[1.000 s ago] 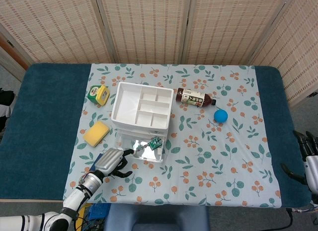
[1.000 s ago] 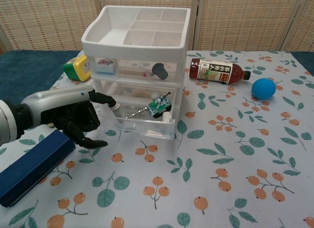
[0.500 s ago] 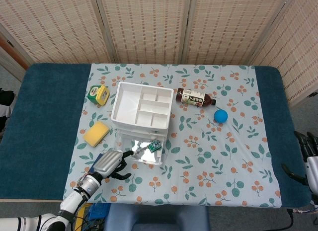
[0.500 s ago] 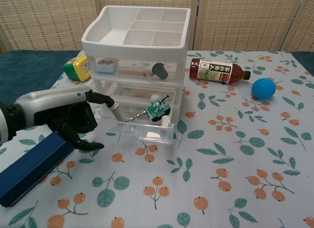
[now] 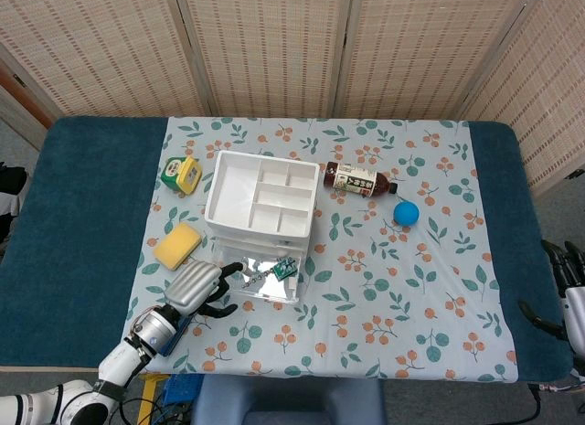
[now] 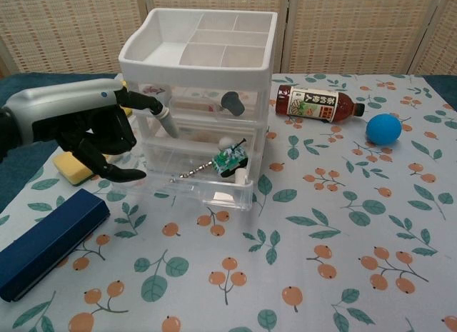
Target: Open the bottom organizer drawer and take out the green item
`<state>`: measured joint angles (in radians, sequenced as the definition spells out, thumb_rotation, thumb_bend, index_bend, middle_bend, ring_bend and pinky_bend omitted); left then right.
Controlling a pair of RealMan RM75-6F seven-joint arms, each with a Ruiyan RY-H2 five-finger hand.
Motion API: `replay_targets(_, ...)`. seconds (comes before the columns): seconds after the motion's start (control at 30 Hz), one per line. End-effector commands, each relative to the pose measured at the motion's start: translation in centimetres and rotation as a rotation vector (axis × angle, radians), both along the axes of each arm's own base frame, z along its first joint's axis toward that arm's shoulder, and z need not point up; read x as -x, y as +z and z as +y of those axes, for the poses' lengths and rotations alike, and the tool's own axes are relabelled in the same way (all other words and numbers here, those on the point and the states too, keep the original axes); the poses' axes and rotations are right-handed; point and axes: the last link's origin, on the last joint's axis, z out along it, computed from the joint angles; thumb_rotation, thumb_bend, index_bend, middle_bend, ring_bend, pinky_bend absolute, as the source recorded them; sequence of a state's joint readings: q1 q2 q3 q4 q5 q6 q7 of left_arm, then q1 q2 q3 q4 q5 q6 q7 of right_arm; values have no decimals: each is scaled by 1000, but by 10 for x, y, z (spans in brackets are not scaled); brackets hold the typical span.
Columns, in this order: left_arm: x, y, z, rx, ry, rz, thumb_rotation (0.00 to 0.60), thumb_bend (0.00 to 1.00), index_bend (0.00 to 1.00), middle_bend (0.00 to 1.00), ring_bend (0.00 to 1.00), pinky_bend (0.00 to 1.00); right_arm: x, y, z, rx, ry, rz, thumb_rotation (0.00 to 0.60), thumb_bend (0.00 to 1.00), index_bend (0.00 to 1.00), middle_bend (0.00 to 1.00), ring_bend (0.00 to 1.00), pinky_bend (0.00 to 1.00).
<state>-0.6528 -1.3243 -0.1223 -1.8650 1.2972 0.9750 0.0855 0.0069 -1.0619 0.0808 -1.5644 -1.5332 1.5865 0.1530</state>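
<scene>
A leaf-and-berry patterned cloth (image 5: 384, 288) is spread over the blue table before woven screens.

The white organizer (image 6: 200, 82) is seen with its bottom drawer (image 6: 207, 180) pulled out, and the green item (image 6: 230, 159) is lying inside it. The left hand (image 6: 93, 136) is raised at about 9 o'clock from that item, apart from it, fingers loosely curled and nothing grasped. The right hand (image 5: 562, 270) is kept off the right table edge; whether it is clenched cannot be told.

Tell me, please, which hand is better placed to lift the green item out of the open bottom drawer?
Left, probably: the left hand hovers beside the open drawer near the green item; the right hand is held up at the table's right edge.
</scene>
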Motion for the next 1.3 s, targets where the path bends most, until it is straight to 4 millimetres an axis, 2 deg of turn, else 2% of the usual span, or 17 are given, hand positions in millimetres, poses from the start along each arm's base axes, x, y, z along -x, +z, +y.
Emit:
replay_targets(0.03, 1, 13, 18, -86, -109, 35, 600, 260, 350, 936, 1000, 1000, -1, 1, 0, 1, 3, 2, 600, 234, 18, 109, 73, 150)
replay_targets(0.27, 3, 19, 40, -220, -328, 143, 600, 263, 400, 937, 1000, 1000, -2, 2, 2, 2, 3, 6, 600, 234, 18, 109, 72, 150)
replay_targets(0.47, 4, 16, 47, -194, -409, 193, 600, 263, 405, 938, 1000, 1000, -2, 1, 2, -1, 0, 6, 600, 234, 18, 109, 73, 150)
replay_targets(0.53, 4, 15, 49, -154, -407, 222, 600, 263, 387, 938, 1000, 1000, -1, 1, 2, -3, -2, 7, 600, 234, 18, 109, 73, 150)
replay_targets(0.73, 0, 14, 51, -32, -396, 334, 600, 270, 211, 940, 1000, 1000, -1, 0, 1, -6, -7, 7, 600, 233, 18, 109, 73, 150)
replay_targets(0.87, -4, 9, 48, 11, -405, 387, 600, 271, 128, 944, 1000, 1000, 0, 0, 2, -7, -13, 8, 600, 234, 18, 109, 72, 150)
replay_targets(1.03, -13, 6, 47, 61, -411, 422, 600, 289, 85, 964, 1000, 1000, 1, -1, 1, -13, -19, 7, 600, 234, 18, 109, 73, 150)
replay_targets(1.3, -33, 2, 50, 128, -403, 461, 600, 417, 31, 970, 1000, 1000, 2, -3, -1, -20, -21, 6, 600, 234, 18, 109, 72, 151)
